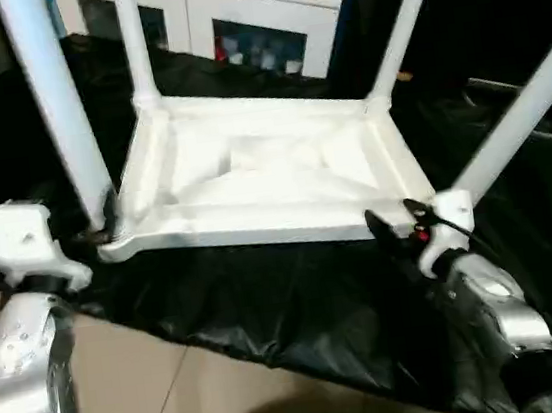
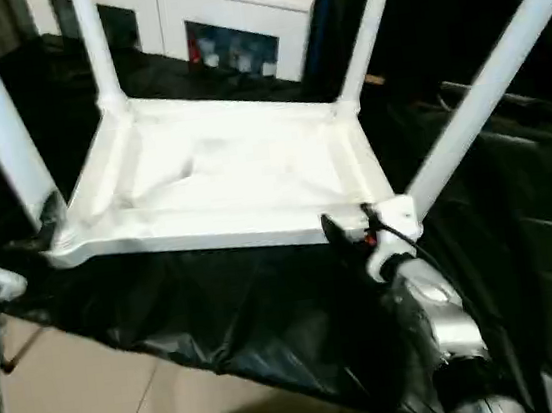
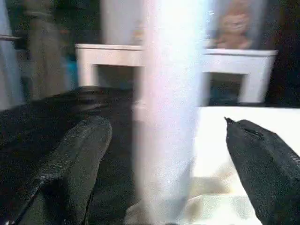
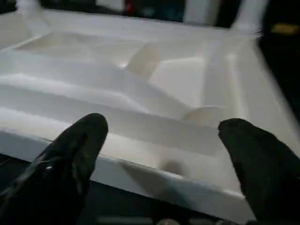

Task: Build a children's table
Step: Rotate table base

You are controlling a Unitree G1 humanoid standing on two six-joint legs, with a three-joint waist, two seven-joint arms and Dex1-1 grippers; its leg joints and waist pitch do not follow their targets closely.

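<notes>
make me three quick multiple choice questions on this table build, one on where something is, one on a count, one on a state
1. The tabletop lies on:
A. a black sheet
B. bare tiles
C. a wooden bench

2. Legs standing in its corner sockets:
A. two
B. three
C. four

3. The left gripper is:
A. shut on a leg
B. open around a leg
C. far from any leg

Key: 1 A, the black sheet spreads beneath it. 2 C, one at each corner. 3 B, the near left leg stands between spread fingers.
</notes>
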